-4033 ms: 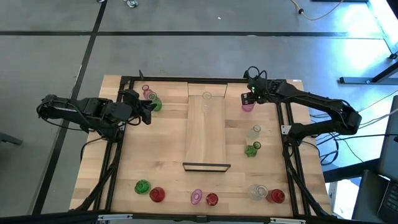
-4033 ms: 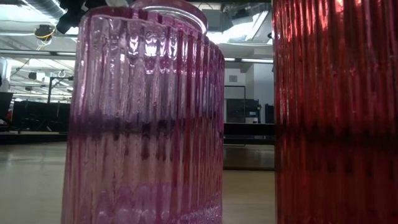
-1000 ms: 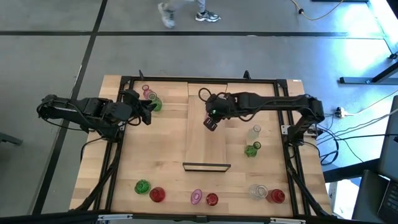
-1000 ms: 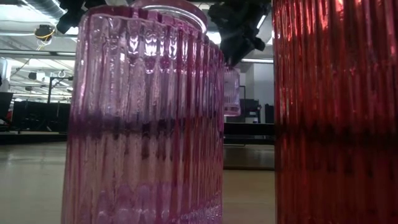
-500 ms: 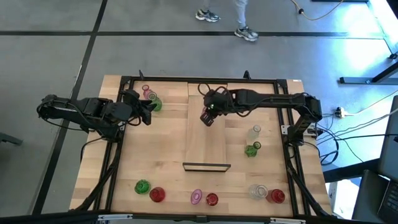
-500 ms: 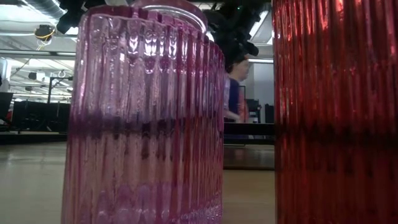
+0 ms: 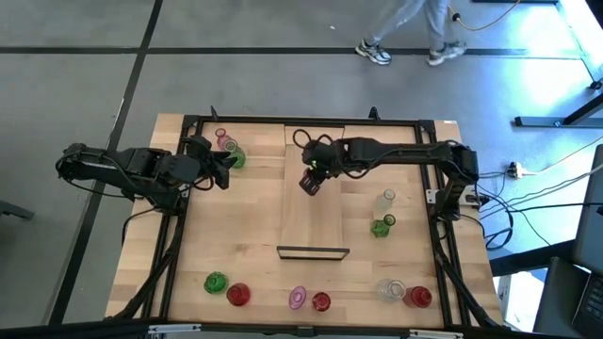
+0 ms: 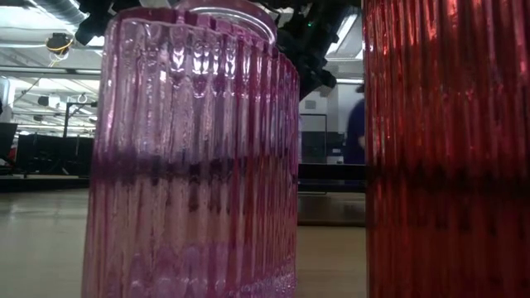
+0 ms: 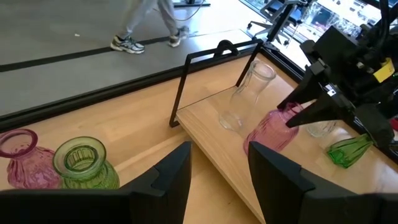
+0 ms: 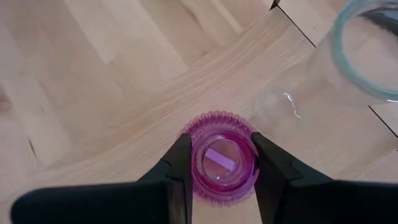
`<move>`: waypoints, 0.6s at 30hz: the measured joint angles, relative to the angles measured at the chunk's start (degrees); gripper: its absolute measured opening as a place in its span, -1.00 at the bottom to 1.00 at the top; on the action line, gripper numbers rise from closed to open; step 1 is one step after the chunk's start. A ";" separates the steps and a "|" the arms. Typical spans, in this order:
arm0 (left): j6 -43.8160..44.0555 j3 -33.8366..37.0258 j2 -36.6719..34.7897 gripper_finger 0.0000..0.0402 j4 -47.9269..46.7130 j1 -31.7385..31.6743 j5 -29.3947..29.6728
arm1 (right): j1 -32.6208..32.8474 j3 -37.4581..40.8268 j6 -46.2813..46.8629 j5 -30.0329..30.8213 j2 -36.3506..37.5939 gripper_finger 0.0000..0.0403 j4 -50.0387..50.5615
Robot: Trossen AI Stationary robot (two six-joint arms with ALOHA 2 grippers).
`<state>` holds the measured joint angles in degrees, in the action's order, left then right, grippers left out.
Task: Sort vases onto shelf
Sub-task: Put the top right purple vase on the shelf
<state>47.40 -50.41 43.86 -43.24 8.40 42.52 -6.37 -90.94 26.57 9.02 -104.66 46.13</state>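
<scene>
My right gripper (image 7: pixel 309 182) is over the far half of the light-wood shelf (image 7: pixel 316 221), shut on a pink vase (image 9: pixel 272 129). A clear vase (image 9: pixel 249 90) stands on the shelf's far end just beyond it. Whether the pink vase's base touches the shelf, I cannot tell. My left gripper (image 9: pixel 217 180) waits open at the table's far left, beside a pink vase (image 9: pixel 22 158) and a green vase (image 9: pixel 84 165) standing on the tabletop. In the low view a pink vase (image 8: pixel 190 157) and a red vase (image 8: pixel 447 149) fill the foreground. My right gripper pinches the pink vase's neck (image 10: pixel 199 158), just below the mouth, between its two fingers. The fingers come from above, slanting down from the table's right side. The vase hangs below the fingertips (image 9: pixel 298 115), tilted, with its belly low over the shelf's top.
A clear vase (image 7: pixel 384 201) and a green vase (image 7: pixel 382 224) stand right of the shelf. Along the near edge stand green (image 7: pixel 216 282), red (image 7: pixel 237 294), pink (image 7: pixel 298 298), red (image 7: pixel 321 302), clear (image 7: pixel 391 289) and red (image 7: pixel 418 297) vases. A person (image 7: pixel 405 28) walks past beyond the far edge.
My right gripper has shut on the pink vase, lifted it off the tabletop and carried it toward the table's left edge, over the shelf. In the low view the vase has passed behind the near pink vase. The person beyond the table has walked on to the right.
</scene>
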 joint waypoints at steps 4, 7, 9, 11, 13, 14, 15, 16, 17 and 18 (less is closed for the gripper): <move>0.00 0.00 0.00 -0.25 0.00 0.00 0.00 | 0.00 0.01 -0.09 0.01 -0.02 -0.53 0.20; 0.00 0.00 0.00 -0.25 -0.01 -0.01 0.00 | 0.00 0.02 -0.09 0.00 -0.07 -0.53 0.23; 0.00 0.00 0.00 -0.25 0.00 -0.01 0.00 | 0.00 0.02 -0.05 0.02 -0.07 -0.53 0.43; 0.00 0.00 0.00 -0.25 -0.02 0.00 0.00 | 0.00 0.00 -0.05 0.00 -0.07 -0.53 0.59; 0.00 0.00 0.00 -0.25 0.00 -0.02 0.00 | 0.00 0.02 0.00 -0.04 -0.07 -0.52 0.69; 0.00 0.00 0.00 -0.25 -0.02 0.00 0.00 | 0.00 0.02 -0.02 -0.11 -0.07 -0.50 0.76; 0.00 0.00 0.00 -0.25 0.00 -0.02 0.00 | 0.00 0.02 0.01 -0.15 -0.07 -0.48 0.84; 0.00 0.00 0.00 -0.25 -0.01 -0.01 0.00 | 0.00 0.02 0.04 -0.19 -0.09 -0.45 0.92; 0.00 0.00 0.00 -0.25 0.00 -0.01 0.00 | 0.00 0.02 0.04 -0.20 -0.09 -0.42 1.06; 0.00 0.00 0.00 -0.25 0.00 0.00 0.00 | 0.00 0.02 0.09 -0.20 -0.09 -0.39 1.35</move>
<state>47.40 -50.41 43.86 -43.24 8.40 42.52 -6.37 -90.91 26.66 8.82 -104.75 47.48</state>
